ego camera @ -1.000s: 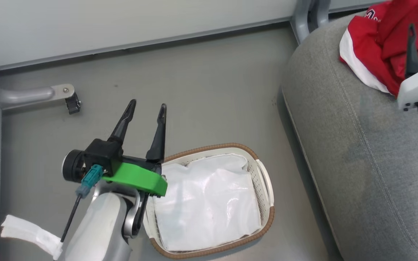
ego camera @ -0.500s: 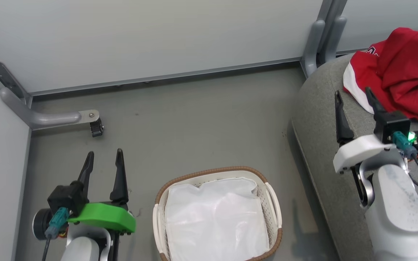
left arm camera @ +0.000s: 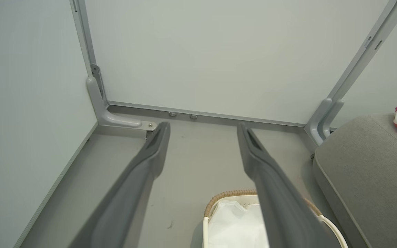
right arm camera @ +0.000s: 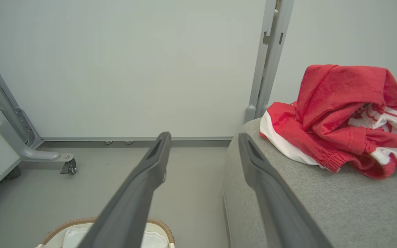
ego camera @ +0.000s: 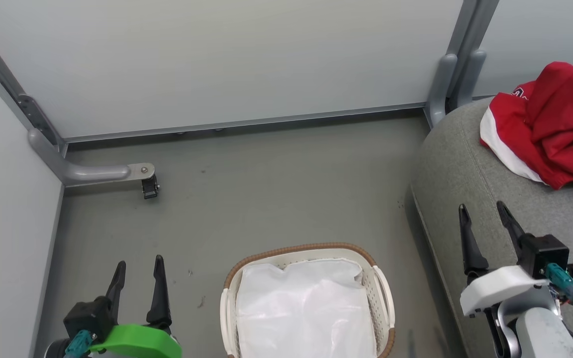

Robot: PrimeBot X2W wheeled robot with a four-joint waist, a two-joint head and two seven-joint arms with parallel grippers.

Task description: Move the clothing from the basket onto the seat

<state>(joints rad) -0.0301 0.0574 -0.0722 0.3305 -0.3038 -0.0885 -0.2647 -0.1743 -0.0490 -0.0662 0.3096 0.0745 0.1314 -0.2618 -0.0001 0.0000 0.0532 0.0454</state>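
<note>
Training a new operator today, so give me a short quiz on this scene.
1. True or false: the red clothing lies on the seat.
2. What is in the basket? A) red clothing B) a white liner C) a shoe
3. Fill in: the left gripper and right gripper are both ____, holding nothing.
Key: 1 true; 2 B; 3 open.

Bare grey floor (ego camera: 276, 189) runs wide between the basket (ego camera: 301, 247) and the back wall (ego camera: 246, 59), room to pass there. Left side, a caster foot (ego camera: 140, 174) juts out from the side panel (ego camera: 3, 199). Right side, the seat (ego camera: 465, 164) bulks up just beside the basket, clothing (ego camera: 550, 124) heaped on its far end by the corner post (ego camera: 453, 74); the near cushion lies bare.
</note>
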